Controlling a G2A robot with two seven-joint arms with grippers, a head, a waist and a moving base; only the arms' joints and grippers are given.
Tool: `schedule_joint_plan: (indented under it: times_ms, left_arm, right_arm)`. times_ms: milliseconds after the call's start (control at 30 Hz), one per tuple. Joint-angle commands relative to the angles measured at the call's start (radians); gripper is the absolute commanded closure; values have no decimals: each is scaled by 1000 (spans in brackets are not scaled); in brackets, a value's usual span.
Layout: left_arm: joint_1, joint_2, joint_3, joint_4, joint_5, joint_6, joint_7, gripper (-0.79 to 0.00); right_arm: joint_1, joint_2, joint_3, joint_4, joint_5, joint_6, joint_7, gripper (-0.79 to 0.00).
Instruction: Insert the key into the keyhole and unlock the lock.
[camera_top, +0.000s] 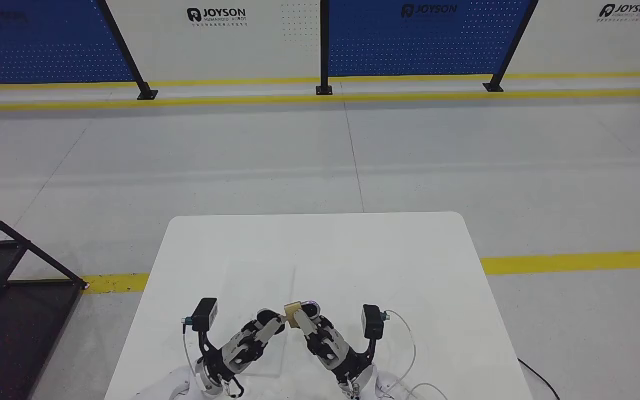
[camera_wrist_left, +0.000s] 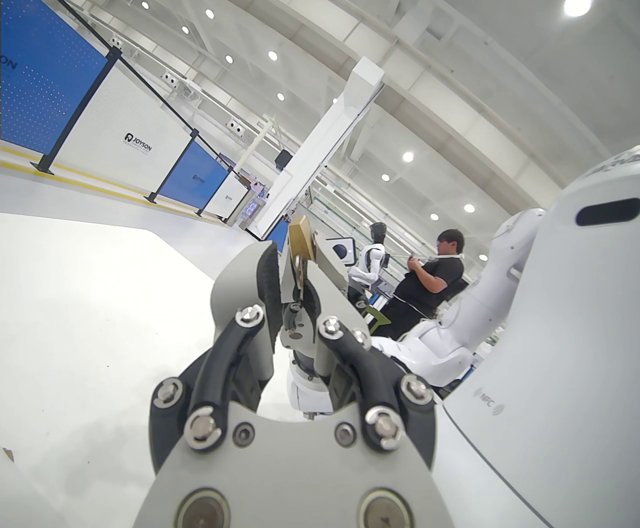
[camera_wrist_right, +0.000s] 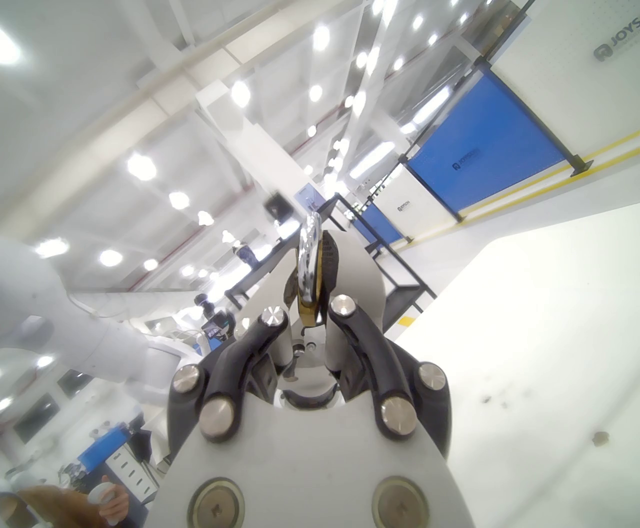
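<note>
Both hands meet low over the near edge of the bench (camera_top: 320, 250), tips almost touching.

Right hand (camera_wrist_right: 312, 270): closed on the lock (camera_wrist_right: 310, 260), with the chrome loop standing out past the fingertips and the brass body pinched between the pads. The lock is held up off the bench.

Left hand (camera_wrist_left: 295, 262): closed narrow on a thin brass piece, which I take to be the key (camera_wrist_left: 301, 240). It is gripped edge-on with its tip towards the other hand. Cannot tell whether the tip is already in the keyhole; the top view shows only brass (camera_top: 294, 312) between the two hands.

Step in hand, as I judge it: seating the key.
- Keep the right hand rigid so it acts as a vice.
- Line the blade up with the keyhole axis and push straight, with no side load.
- Turn only once the key is fully home. A thin key in a pinch grip is likely to slip or twist.

Surroundings: a black rack (camera_top: 20, 285) stands beside the bench, well apart from the hands. A few small specks (camera_wrist_right: 600, 438) lie on the bench top. Nothing on the bench blocks the work; the tight spacing of the two hands is the only constraint.
</note>
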Motion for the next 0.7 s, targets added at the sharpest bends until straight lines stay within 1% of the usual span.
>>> schedule_joint_plan:
  times_ms: [0,133,300,367,467,533,567,667]
  left_arm:
    - [2,-2,-3,0,-2,0,-5,-135]
    - [4,-7,-9,-2,-8,0,-15,-117]
    - [7,-12,-15,-2,-10,0,-24,-135]
    - [7,-13,-17,-1,-10,0,-31,-105]
    - [7,-16,-17,0,-13,0,-42,-80]
    - [5,-17,-18,3,-16,0,-49,-12]
    - [5,-18,-19,3,-16,0,-53,0]
    - [4,-20,-24,5,-17,0,-59,0]
  right_arm:
    - [-1,0,1,0,0,0,0,0]
    - [-2,0,3,1,1,-1,1,0]
    - [-2,-1,4,1,2,-2,2,0]
    - [-2,-1,4,1,1,-2,4,0]
    - [-2,-2,4,2,2,-2,8,0]
    - [-2,-2,4,2,4,-1,10,0]
    - [-1,-3,4,3,4,-1,12,0]
    - [-1,-3,4,2,7,-1,16,0]
